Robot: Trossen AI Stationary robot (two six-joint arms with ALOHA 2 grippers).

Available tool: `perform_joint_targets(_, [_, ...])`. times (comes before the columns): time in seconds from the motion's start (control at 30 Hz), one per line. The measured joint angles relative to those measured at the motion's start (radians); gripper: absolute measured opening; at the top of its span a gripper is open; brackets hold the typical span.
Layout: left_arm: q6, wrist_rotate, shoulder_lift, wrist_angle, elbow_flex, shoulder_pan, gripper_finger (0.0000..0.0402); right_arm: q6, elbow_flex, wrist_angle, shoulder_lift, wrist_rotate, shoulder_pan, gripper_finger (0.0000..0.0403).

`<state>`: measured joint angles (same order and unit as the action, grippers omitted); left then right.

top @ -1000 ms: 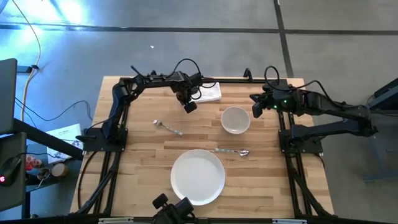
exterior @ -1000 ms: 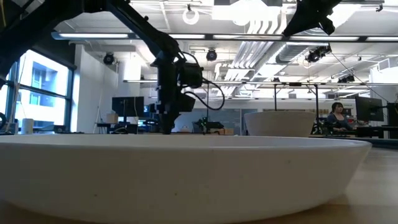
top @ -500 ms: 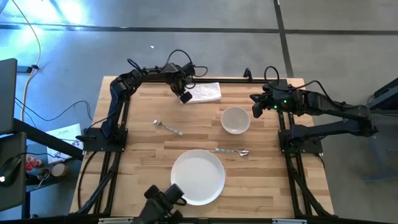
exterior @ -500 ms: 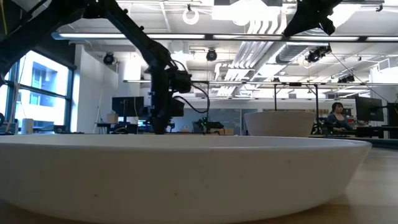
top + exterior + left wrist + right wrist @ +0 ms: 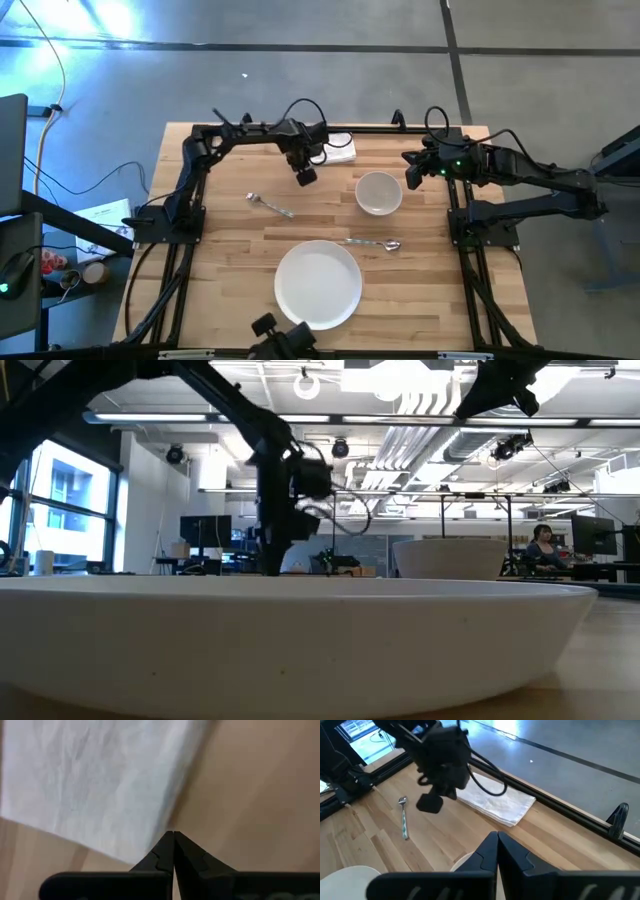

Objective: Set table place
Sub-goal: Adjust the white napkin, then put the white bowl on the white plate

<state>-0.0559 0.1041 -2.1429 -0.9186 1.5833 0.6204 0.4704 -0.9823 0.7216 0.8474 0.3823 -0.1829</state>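
Left end effector (image 5: 307,176) near napkin, closed, empty

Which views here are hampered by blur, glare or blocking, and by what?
Low view: the plate sits right at the lens, filling the lower half and hiding the tabletop; the left arm is motion-smeared. Left wrist view: the napkin and wood look soft, only the shut left gripper is crisp. High view: bluish glare on the floor at upper left; the table is evenly lit.
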Motion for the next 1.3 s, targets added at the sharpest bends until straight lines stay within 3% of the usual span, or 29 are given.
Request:
perform_joint_targets(0.37, [0.012,-0.066,-0.048,-0.006,0.035,0.096,0.0000,0.019,0.000,0.000,0.000,-0.013,0.000,0.0001])
perform_joint_targets(0.53, [0.011,0.001,-0.047,-0.093,0.143,0.100,0.0000,0.050,0.000,0.054,0.000,-0.050,-0.002,0.0001])
perform_joint_targets(0.73, [0.011,0.021,0.021,-0.224,0.299,0.003,0.0000,0.125,0.001,0.223,0.028,-0.116,-0.013,0.0001])
perform_joint_targets(0.87, [0.036,0.028,0.072,-0.272,0.360,-0.054,0.0000,0.127,0.001,0.239,0.051,-0.142,-0.020,0.0001])
perform_joint_targets(1.07, [0.088,0.019,0.120,-0.342,0.368,-0.144,0.0000,0.134,0.001,0.262,0.082,-0.159,-0.020,0.0001])
perform_joint_targets(1.3, [0.167,0.103,0.209,-0.445,0.368,-0.261,0.0001,0.080,0.001,0.293,0.158,-0.295,-0.032,0.0013])
